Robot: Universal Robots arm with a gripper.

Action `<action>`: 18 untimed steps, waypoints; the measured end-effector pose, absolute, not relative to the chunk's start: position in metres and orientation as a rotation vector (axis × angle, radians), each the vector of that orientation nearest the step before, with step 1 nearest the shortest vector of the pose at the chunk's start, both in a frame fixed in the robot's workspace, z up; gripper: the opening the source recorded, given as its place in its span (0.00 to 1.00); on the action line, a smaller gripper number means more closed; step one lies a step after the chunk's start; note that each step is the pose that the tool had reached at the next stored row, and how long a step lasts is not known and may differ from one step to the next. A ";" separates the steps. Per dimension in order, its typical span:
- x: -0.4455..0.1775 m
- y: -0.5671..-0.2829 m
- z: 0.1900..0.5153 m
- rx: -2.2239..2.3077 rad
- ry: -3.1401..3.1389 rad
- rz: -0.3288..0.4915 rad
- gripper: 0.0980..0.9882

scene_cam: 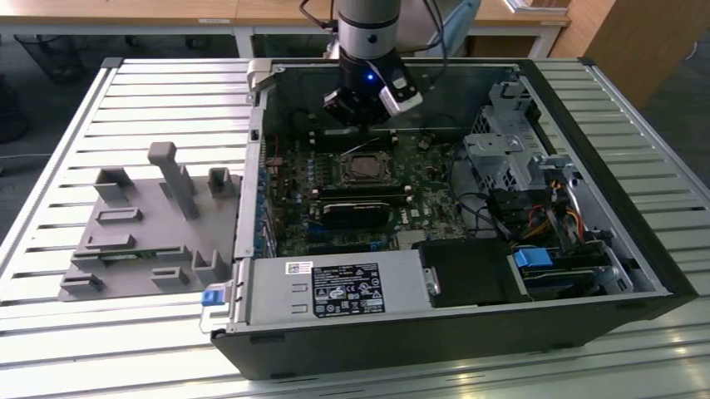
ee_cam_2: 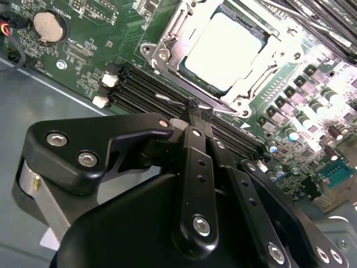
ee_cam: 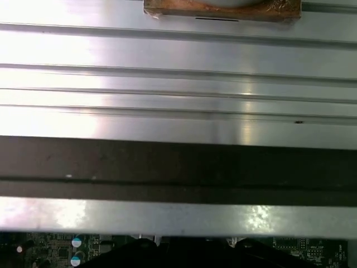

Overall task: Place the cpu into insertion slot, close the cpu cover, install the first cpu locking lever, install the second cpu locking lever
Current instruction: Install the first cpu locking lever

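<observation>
My arm (scene_cam: 367, 33) hangs inside the computer case (scene_cam: 466, 332), tool (ee_cam_2: 195, 110) pinched narrow beside a locking lever (ee_cam_2: 167, 99). Past its tips, the cpu (ee_cam_2: 223, 50) lies under the closed cpu cover (ee_cam_2: 252, 82).

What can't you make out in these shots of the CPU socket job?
- Exterior view: lever positions at the insertion slot, too small.
- Second wrist view: whether the pincer touches the locking lever; its own body hides the contact.
- First wrist view: most of the motherboard, cut off by the picture edge and a metal panel.
</observation>
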State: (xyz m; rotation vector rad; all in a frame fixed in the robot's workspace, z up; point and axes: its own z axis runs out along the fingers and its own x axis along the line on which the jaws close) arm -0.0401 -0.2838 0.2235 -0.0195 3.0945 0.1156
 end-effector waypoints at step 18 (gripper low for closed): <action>-0.027 -0.282 0.215 -0.020 3.095 0.115 0.01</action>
